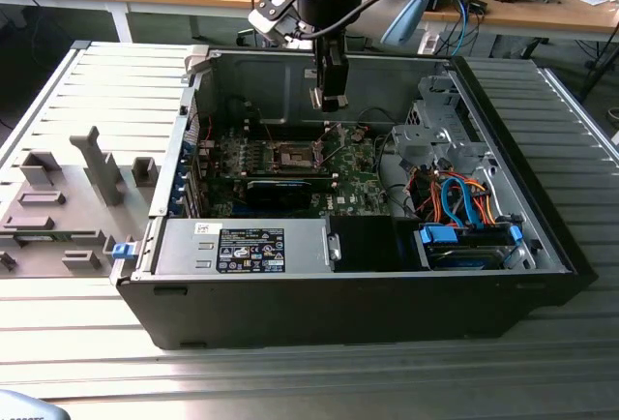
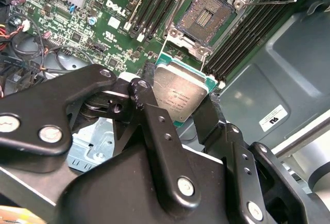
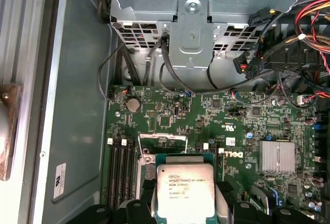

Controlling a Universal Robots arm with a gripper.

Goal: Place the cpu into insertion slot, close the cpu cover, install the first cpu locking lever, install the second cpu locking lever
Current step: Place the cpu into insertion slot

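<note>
In the exterior view my gripper [image 1: 330,101] hangs inside the open computer case, a little above the motherboard. It is shut on the cpu [image 2: 180,92], a flat silver-topped chip with a green edge, pinched by its sides between two black fingers [image 2: 149,108]. The first wrist view also has the cpu [image 3: 185,188] between the fingers. The insertion slot [image 2: 209,13] lies bare just beyond the chip, its dark pin field showing inside a silver rim; in the exterior view the slot [image 1: 295,157] sits below the gripper. The cpu cover [image 3: 162,138] stands swung up. A thin wire lever [image 2: 273,0] sticks out beside the socket.
Black memory slots [image 2: 242,33] flank the socket on both sides. A long black card [image 1: 280,191] lies in front of the socket. A drive cage [image 1: 440,130] and bundled cables [image 1: 464,202] fill the case on the exterior view's right. A grey fixture tray [image 1: 68,197] rests outside.
</note>
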